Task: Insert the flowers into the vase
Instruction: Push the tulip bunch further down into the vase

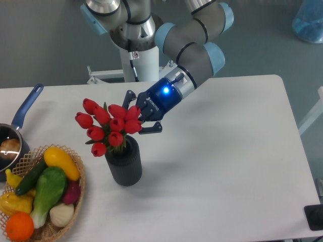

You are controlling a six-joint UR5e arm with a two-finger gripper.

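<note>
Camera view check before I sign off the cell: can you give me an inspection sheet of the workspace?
Surface: white table, no spills seen.
Job's things: red tulips stand with stems in the dark ribbed vase, which is upright.
Clutter: wicker basket of vegetables and fruit; blue-handled saucepan at the left edge.
Grippers: gripper at the blooms, fingers closed on the bunch.
Cables: black cables along the robot arm.
Surroundings: grey floor; blue object top right.
</note>
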